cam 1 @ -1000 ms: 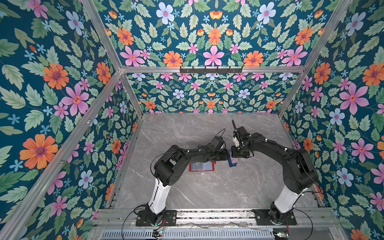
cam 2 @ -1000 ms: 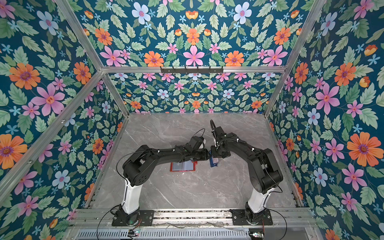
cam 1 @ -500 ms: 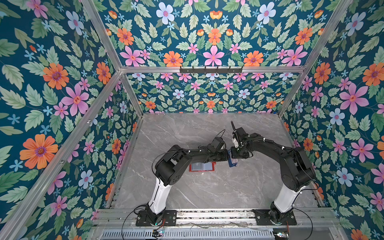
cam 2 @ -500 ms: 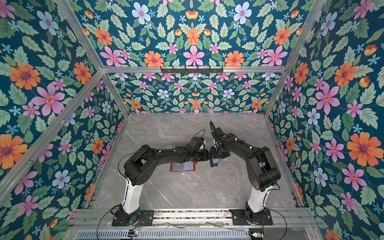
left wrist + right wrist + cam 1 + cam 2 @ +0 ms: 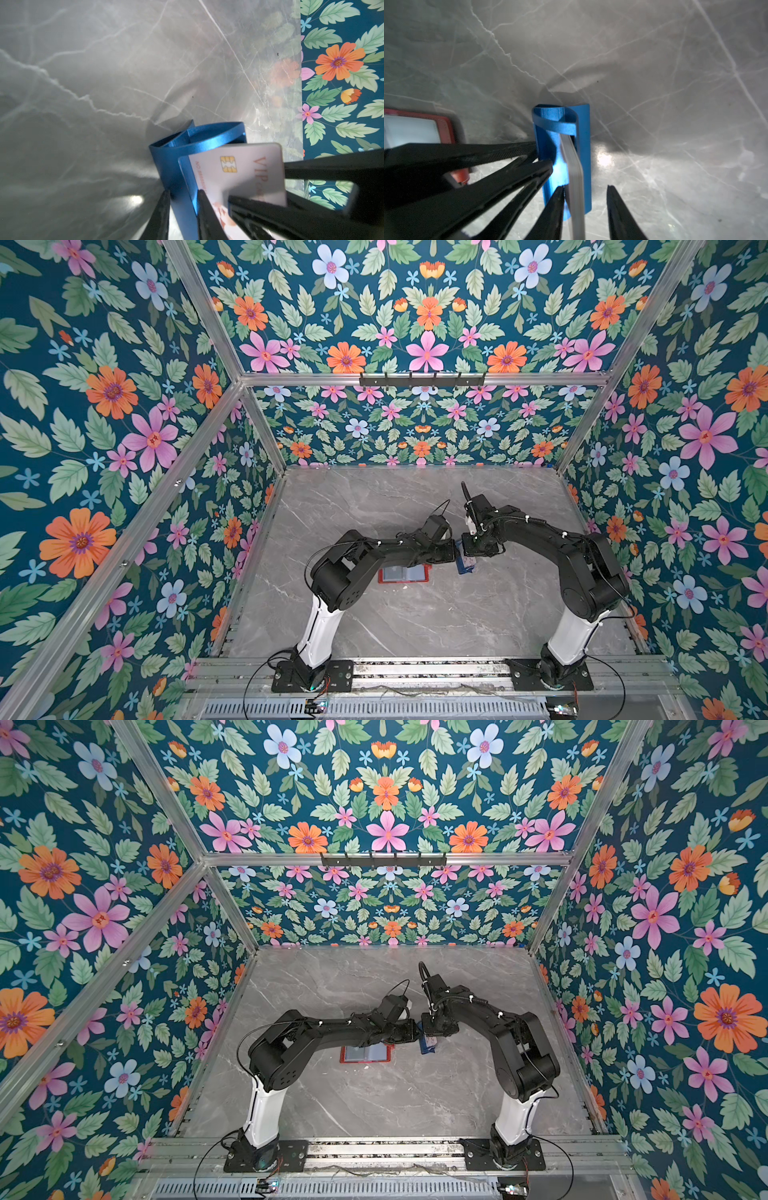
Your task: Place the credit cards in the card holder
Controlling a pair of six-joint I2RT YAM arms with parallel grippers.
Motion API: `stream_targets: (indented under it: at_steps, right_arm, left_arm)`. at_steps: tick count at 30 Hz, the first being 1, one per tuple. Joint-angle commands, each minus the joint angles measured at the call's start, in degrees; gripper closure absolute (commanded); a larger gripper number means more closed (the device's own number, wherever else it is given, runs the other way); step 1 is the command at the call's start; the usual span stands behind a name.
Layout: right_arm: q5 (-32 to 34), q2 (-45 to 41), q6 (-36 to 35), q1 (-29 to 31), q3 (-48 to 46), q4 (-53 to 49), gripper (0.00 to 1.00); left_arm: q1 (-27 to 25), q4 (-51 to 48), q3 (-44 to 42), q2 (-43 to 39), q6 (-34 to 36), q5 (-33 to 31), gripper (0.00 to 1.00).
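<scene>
left gripper (image 5: 183,193) pinching blue tray (image 5: 166,160) wall, right gripper (image 5: 585,188) spread astride upright credit cards (image 5: 572,166) in tray

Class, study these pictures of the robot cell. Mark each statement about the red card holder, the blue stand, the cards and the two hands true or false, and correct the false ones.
1. The red leather-look book-style card holder lies open on the grey marble table. True.
2. The pale plastic cards, one showing a gold chip, stand in the blue metal stand. True.
3. The right hand is clamped on the card holder. False: it is open, straddling the cards in the stand.
4. The left hand hangs free over bare table. False: it pinches a wall of the blue metal stand.
5. The stand sits on top of the card holder. False: it stands beside it, on the table.
</scene>
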Motion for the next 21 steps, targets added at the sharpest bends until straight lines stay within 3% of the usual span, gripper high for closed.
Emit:
stream_targets:
  at_steps: [1,21]
  right_arm:
    - [1.7,-0.3,0.2,0.0,0.4,-2.1,0.64]
    - [1.9,-1.5,-0.7,0.6,2.3,-4.8,0.69]
  left_arm:
    - [0.0,-2.5,-0.3,0.3,0.3,-1.3,0.76]
    - [0.0,-3.4,-0.5,0.2,0.3,-2.3,0.76]
